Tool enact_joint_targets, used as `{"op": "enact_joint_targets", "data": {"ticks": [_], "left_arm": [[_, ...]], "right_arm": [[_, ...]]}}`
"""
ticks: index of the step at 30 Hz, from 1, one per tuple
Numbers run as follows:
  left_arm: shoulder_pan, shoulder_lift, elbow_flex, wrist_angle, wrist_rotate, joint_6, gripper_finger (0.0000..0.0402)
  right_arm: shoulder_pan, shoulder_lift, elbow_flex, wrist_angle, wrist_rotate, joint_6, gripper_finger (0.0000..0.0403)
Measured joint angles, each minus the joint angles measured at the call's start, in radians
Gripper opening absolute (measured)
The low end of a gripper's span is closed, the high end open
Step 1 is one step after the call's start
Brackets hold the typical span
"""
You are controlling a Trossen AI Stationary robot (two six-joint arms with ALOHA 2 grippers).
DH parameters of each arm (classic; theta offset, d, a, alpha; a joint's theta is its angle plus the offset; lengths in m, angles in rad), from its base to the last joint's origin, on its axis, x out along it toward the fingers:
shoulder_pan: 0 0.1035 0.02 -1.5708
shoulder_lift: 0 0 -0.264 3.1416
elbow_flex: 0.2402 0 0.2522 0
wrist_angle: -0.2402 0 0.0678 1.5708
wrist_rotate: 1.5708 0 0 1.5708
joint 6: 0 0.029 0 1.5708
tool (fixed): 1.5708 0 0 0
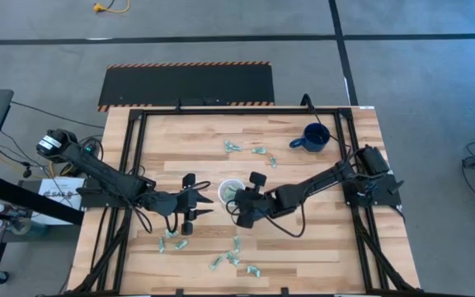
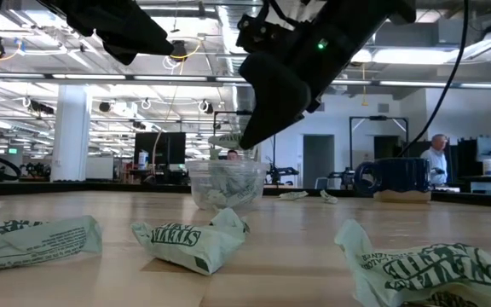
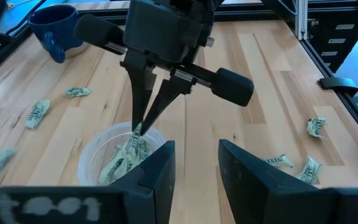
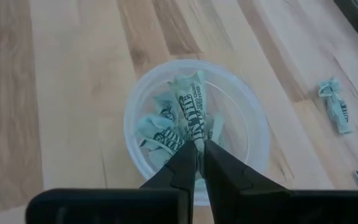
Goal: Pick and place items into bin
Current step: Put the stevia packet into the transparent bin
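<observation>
A pale wooden table (image 1: 303, 247) in an open workshop carries the job. Near its middle stands the cup (image 4: 194, 127), already holding several crumpled wrappers. One more wrapper (image 4: 190, 112) hangs over the cup's mouth, pinched at its end between the pressed-together tips of the right gripper (image 4: 197, 152).

The step in hand looks like the drop. To do it well, the tips should stay over the centre of the opening, sink a little so the wrapper's loose end is well inside the rim, then part without nudging the light cup. It seems the wrapper is still clear of the pile, though the overhead picture is too small to confirm.

Loose wrappers (image 1: 233, 257) lie scattered toward the table's front edge, and a few more lie beside the blue mug (image 1: 313, 138) at the back.

The right arm reaches in from its corner, wrist tipped steeply down over the cup. The left gripper (image 1: 198, 204) waits just beside the cup, fingers spread and holding nothing.
</observation>
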Motion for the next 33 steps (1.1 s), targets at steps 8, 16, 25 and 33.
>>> {"op": "enact_joint_targets", "data": {"ticks": [8, 16, 25, 33], "left_arm": [[0.000, 0.000, 0.000, 0.000, 0.000, 0.000, 0.0113], [0.000, 0.000, 0.000, -0.007, 0.007, -0.006, 0.0113], [-0.011, 0.002, 0.000, -0.301, 0.293, -0.343, 0.0113], [-0.148, 0.018, 0.000, -0.519, 0.275, -0.699, 0.0113]], "right_arm": [[0.000, 0.000, 0.000, 0.000, 0.011, -0.009, 0.0065], [0.011, -0.004, -0.001, -0.016, 0.045, -0.044, 0.0105], [0.098, -0.153, -0.080, -0.150, 0.204, 0.083, 0.0109], [0.178, -0.313, -0.293, -0.136, 0.264, 0.333, 0.0109]]}}
